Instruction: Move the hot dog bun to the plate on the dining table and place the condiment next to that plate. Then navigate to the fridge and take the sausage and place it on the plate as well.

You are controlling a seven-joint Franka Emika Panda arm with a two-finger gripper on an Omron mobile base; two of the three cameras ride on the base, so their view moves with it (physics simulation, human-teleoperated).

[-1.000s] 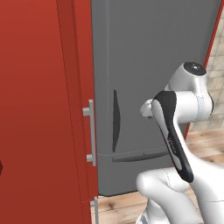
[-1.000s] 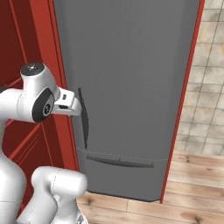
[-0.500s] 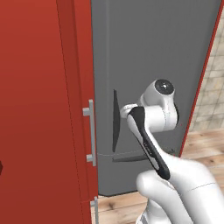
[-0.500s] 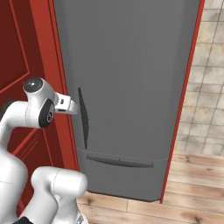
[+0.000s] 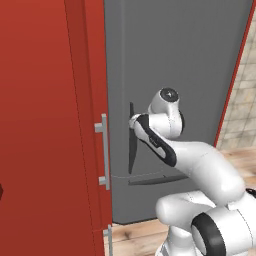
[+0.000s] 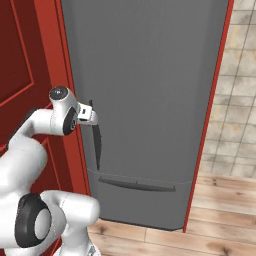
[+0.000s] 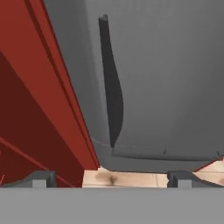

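Note:
The fridge point(image 5: 180, 60) is a tall grey unit with its door shut; it stands right in front of me point(image 6: 150, 75). A dark vertical handle point(image 5: 131, 142) runs down the door's left edge point(image 6: 97, 142). My gripper point(image 5: 133, 120) is still some way short of that handle point(image 6: 93, 115) and the door. In the hand view the handle point(image 7: 113, 87) lies straight ahead, and the gripper point(image 7: 111, 179) is open with nothing between its fingertips point(image 7: 41, 178). The hot dog bun, plate, dining table, condiment and sausage are out of view.
A red cabinet point(image 5: 45, 125) with a metal bar handle point(image 5: 104, 150) stands flush against the fridge's left side. A horizontal drawer handle point(image 6: 136, 186) crosses the fridge's lower part. To the right are a tiled wall point(image 6: 240, 100) and wooden floor point(image 6: 225, 210).
The arm has swung left and forward, bringing the hand nearer the fridge handle, but not yet to it. The jaws have stayed open.

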